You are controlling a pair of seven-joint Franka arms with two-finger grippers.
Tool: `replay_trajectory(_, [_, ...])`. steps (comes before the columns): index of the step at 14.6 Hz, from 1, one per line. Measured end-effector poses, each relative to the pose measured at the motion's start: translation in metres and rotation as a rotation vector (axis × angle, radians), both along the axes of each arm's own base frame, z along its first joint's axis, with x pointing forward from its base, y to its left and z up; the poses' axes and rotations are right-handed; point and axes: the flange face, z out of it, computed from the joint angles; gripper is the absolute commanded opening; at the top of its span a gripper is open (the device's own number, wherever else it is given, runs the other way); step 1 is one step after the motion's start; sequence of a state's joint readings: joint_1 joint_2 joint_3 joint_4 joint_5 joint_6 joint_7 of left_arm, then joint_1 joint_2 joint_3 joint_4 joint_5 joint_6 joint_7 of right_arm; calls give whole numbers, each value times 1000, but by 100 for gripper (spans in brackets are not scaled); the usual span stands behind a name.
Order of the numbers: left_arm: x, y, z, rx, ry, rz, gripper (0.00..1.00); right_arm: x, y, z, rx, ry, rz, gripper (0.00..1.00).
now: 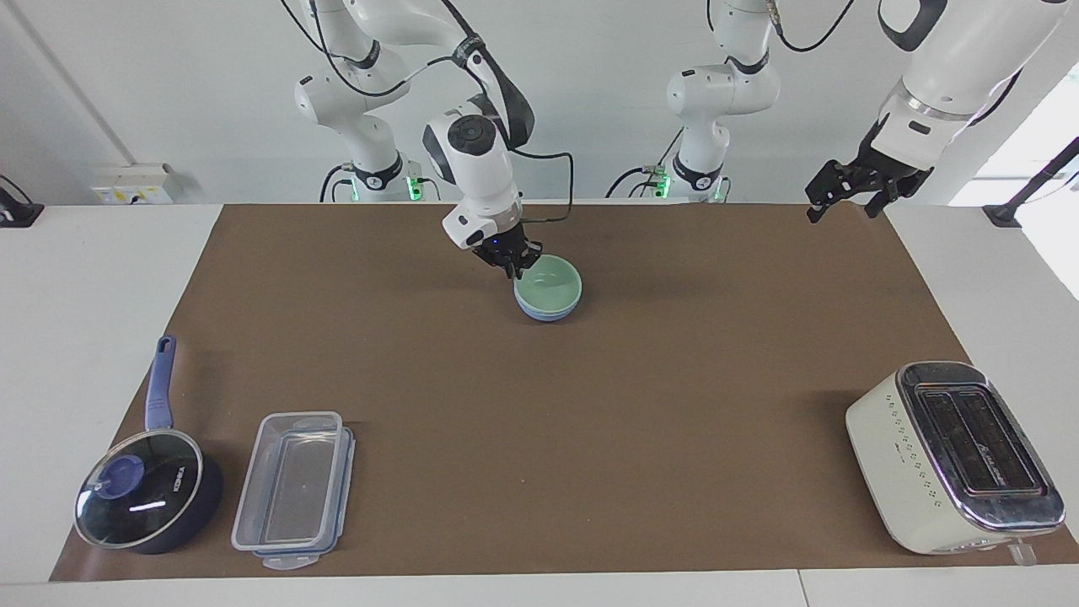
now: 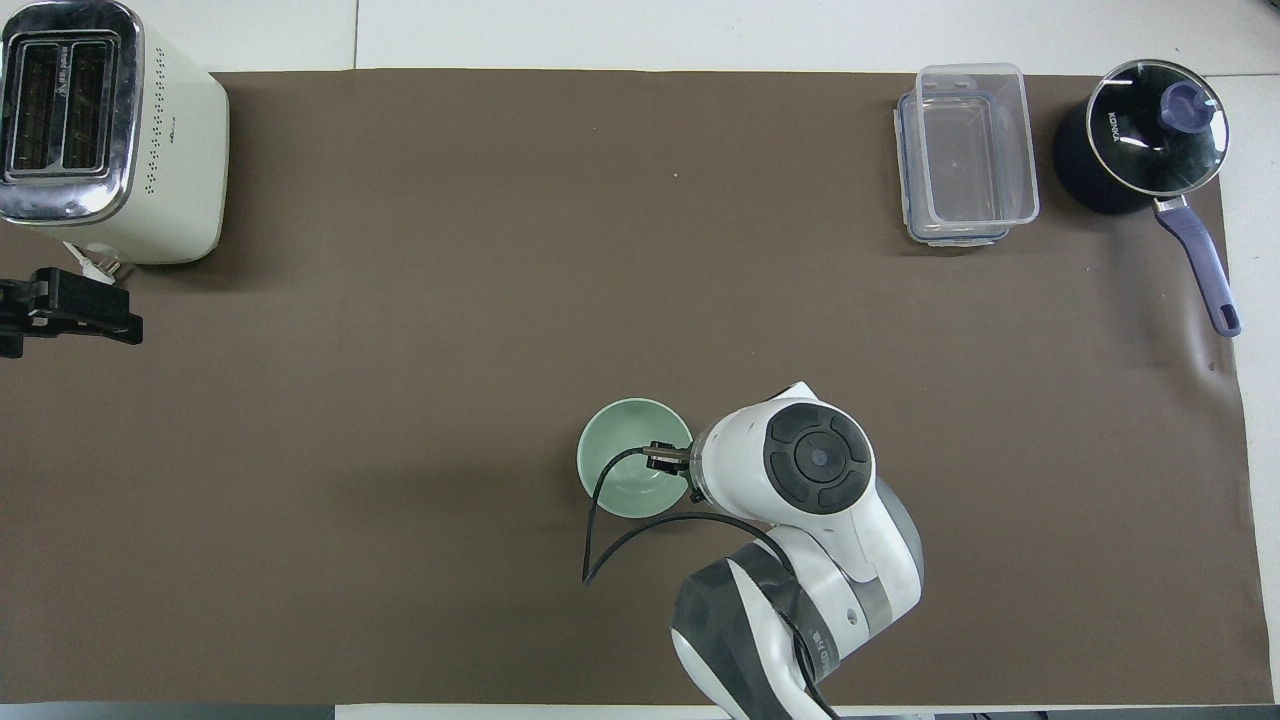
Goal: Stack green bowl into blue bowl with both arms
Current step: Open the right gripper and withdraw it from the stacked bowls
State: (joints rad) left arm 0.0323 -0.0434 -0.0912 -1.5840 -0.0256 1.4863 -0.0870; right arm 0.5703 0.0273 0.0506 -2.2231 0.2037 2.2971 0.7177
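The pale green bowl [image 1: 552, 282] sits nested in the light blue bowl [image 1: 544, 314] on the brown mat, midway between the arms' ends and close to the robots. Only a thin blue band shows under the green rim. In the overhead view the green bowl [image 2: 625, 470] covers the blue one. My right gripper [image 1: 512, 263] is at the green bowl's rim on the right arm's side, pointing down. My left gripper [image 1: 839, 215] hangs open and empty, high over the mat's edge at the left arm's end, and waits there; the overhead view shows it too [image 2: 75, 310].
A cream toaster [image 1: 952, 455] stands far from the robots at the left arm's end. A clear lidded container [image 1: 295, 489] and a dark-blue saucepan with a glass lid [image 1: 147, 502] sit far from the robots at the right arm's end.
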Motion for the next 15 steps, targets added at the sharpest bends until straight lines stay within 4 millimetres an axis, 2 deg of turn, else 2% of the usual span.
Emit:
replay_trajectory(3, [0, 0, 0, 0, 0, 0, 100, 3, -4, 12, 4, -4, -6, 100])
replay_trajectory(5, [0, 0, -1, 0, 2, 0, 100, 14, -23, 38, 5, -16, -29, 100])
replay_trajectory(6, [0, 0, -1, 0, 3, 0, 100, 24, -43, 56, 7, -28, -37, 100])
replay_trajectory(9, [-1, 0, -2, 1, 8, 0, 100, 47, -117, 106, 17, -66, -69, 100])
replay_trajectory(12, [-1, 0, -3, 1, 9, 0, 100, 58, -180, 136, 8, -70, -102, 100])
replay_trajectory(15, [-1, 1, -3, 1, 9, 1, 100, 70, -232, 151, -55, -96, -81, 100])
